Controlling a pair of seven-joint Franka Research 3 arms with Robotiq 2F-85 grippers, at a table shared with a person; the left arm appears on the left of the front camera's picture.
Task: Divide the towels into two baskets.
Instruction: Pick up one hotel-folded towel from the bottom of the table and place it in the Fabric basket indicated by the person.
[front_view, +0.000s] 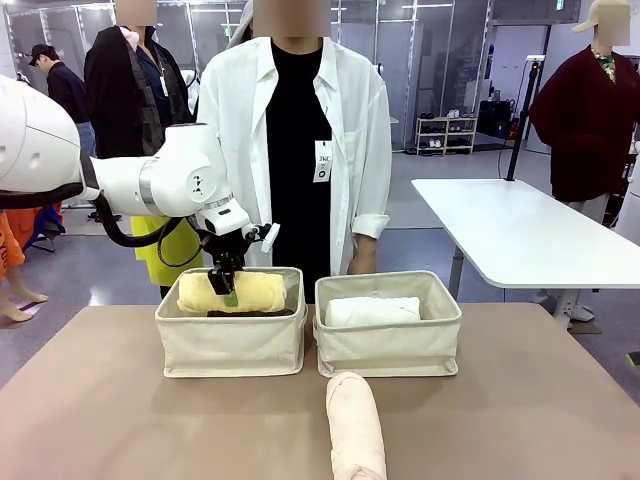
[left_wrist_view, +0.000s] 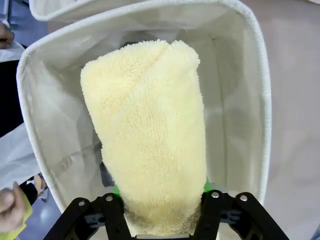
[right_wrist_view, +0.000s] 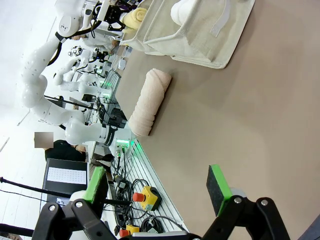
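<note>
Here, above the tan table (front_view: 100, 400), the right pincer (right_wrist_view: 157, 172) stands spread (left pincer (front_view: 229, 293) straddles the yellow towel (left_wrist_view: 150, 125), grip unclear).

Front camera is facing across the tan table (front_view: 100, 420). Left wrist camera is hovering close over fluffy yellow rolled towel (left_wrist_view: 150, 135). Right wrist, sideways, is sharing pale pink rolled towel (right_wrist_view: 149, 102) with front.

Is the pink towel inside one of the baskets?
No, the pink towel lies on the table, in front of the right basket and outside both.
</note>
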